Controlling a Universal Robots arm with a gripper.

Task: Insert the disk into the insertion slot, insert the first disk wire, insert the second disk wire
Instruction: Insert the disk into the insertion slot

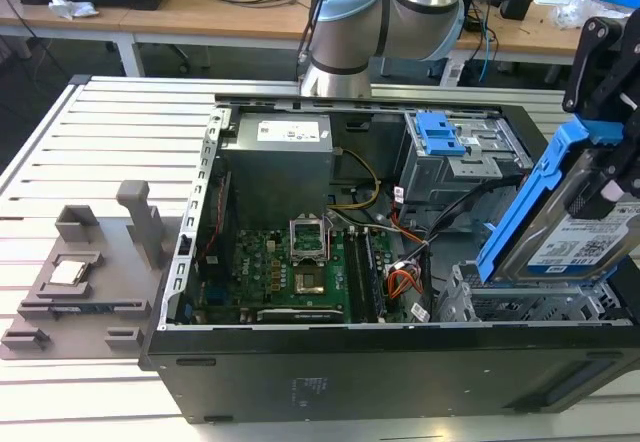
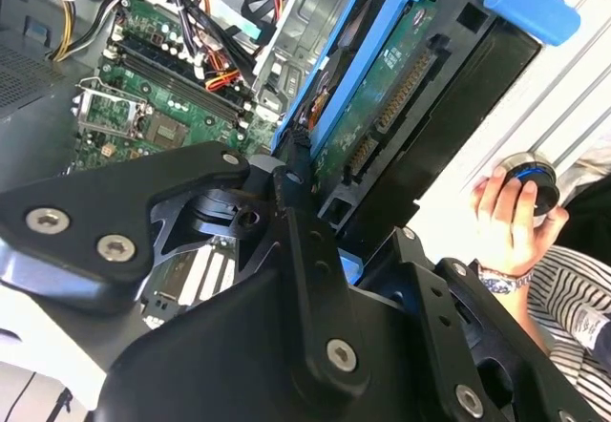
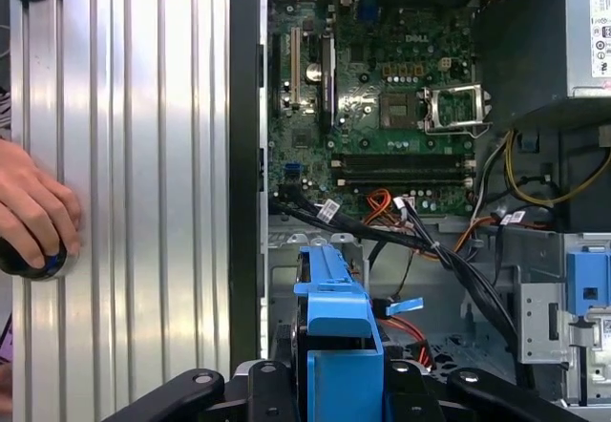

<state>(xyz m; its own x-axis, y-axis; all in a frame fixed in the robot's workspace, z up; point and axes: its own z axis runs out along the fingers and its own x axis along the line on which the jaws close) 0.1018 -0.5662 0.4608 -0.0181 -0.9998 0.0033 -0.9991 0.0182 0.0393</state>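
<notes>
The slatted metal table (image 1: 120,142) carries everything, and on it lies the open computer case (image 1: 350,377), its inside facing up. In the exterior view the power supply (image 1: 278,162) sits deep in the case, the green motherboard (image 1: 300,272) lies in front of it, and a grey cage (image 1: 455,162) with a blue latch (image 1: 438,132) sits further towards that view's right.

My gripper (image 1: 603,167) is closed on the disk (image 1: 575,237), with its fingers pressed against the blue carrier. The disk hangs tilted on edge at the exterior view's right end of the case, just above the insertion slot (image 1: 520,307) and not inside it.

That view shows the white-and-blue label. The second wrist view shows the other face instead, a green circuit board with its connector row (image 2: 387,93). The first wrist view looks along the carrier's blue end (image 3: 334,307) into the case.

A black cable bundle (image 3: 401,241) crosses right past that blue end, between it and the motherboard, and orange wires (image 3: 382,200) lie near the bundle.

A person's hand (image 2: 506,214) rests on the table beside the case, on a round dark knob (image 2: 531,176).

Off to the exterior view's left is a grey fixture (image 1: 95,297) holding a small square chip (image 1: 68,272), right beside the case.
</notes>
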